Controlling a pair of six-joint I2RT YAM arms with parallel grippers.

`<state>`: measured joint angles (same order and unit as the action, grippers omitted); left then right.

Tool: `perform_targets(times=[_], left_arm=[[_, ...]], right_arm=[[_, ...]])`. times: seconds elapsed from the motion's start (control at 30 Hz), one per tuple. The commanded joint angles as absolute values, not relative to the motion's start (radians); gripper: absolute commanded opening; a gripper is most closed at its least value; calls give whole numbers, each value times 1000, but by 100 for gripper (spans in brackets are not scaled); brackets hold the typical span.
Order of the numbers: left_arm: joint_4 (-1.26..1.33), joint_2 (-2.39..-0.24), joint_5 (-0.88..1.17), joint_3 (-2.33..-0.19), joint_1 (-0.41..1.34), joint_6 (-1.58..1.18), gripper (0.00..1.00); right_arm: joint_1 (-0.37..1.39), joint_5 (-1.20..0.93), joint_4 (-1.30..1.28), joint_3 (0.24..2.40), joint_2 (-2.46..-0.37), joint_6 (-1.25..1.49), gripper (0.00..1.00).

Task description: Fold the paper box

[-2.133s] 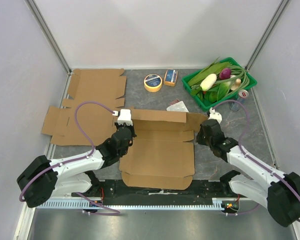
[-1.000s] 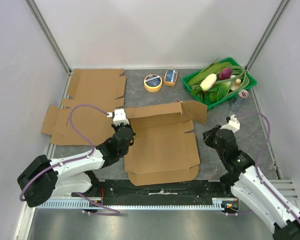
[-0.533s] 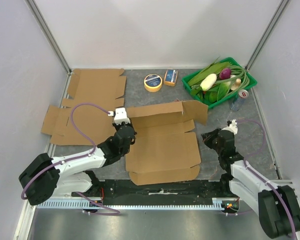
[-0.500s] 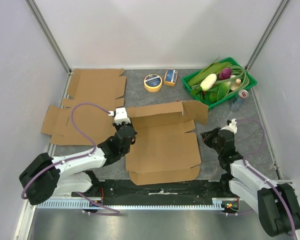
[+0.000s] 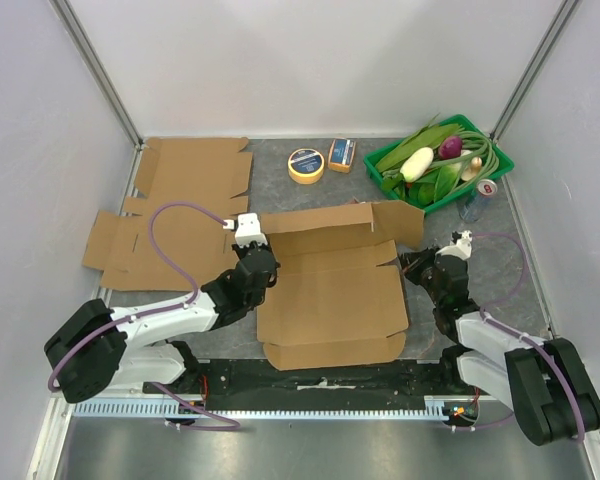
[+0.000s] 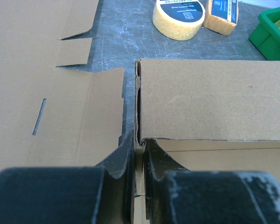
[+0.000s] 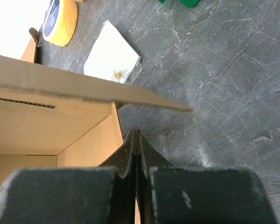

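The paper box [image 5: 330, 290] lies between my two grippers, only partly formed. Its base is flat on the table and its long back panel [image 5: 325, 218] stands up on the far side of both hands. I judge that I am at the stage of raising the side walls.

My left gripper [image 6: 139, 144] is nearly closed, pinching the thin upright edge of the box's left end, right at the corner where the back panel begins. My right gripper [image 7: 136, 140] is fully closed at the box's right corner. I cannot tell whether any card is caught between its fingers.

Next, I think, the right hand needs a sure grip on that side flap so both ends can be turned up together without creasing the panel.

The grey table [image 5: 280, 165] stands inside pale walls. Flat spare cardboard [image 5: 180, 200] lies off to my left hand's left. A green tray [image 5: 492, 140] of vegetables sits well beyond my right hand, and a round cheese [image 5: 305, 165] is far ahead, between the two.
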<state>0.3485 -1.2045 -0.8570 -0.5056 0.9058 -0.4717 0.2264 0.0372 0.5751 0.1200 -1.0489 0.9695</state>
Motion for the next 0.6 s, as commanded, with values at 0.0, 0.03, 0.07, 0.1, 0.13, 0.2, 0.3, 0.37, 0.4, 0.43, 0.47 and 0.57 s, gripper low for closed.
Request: perform_targets(times=[0.0, 0.03, 0.07, 0.1, 0.13, 0.2, 0.3, 0.37, 0.4, 0.43, 0.47, 0.57], left_arm=[[357, -1220, -847, -531, 920, -545, 2], [357, -1220, -845, -532, 922, -546, 2], [359, -1221, -845, -535, 922, -546, 2], [357, -1221, -845, -537, 922, -545, 2], [359, -1220, -844, -540, 925, -545, 2], [357, -1220, -841, -545, 927, -542, 2], [357, -1227, -839, -549, 931, -541, 2], [359, -1232, -835, -551, 934, -548, 2], [360, -1233, -833, -552, 934, -554, 2], [362, -1238, -828, -555, 936, -557, 2], [362, -1242, -825, -557, 937, -555, 2], [360, -1244, -827, -564, 945, -555, 2]], right_arm=[[232, 34, 696, 138, -1087, 971, 0], [242, 29, 719, 143, -1104, 974, 0], [251, 34, 722, 147, -1108, 977, 0], [264, 41, 729, 149, -1109, 980, 0], [288, 47, 729, 149, -1105, 982, 0], [319, 86, 704, 152, -1085, 982, 0], [393, 165, 620, 169, -1029, 968, 0], [416, 176, 606, 170, -1040, 969, 0], [420, 179, 609, 169, -1054, 971, 0], [422, 181, 620, 164, -1083, 976, 0], [423, 181, 632, 160, -1100, 977, 0], [431, 181, 666, 159, -1163, 959, 0]])
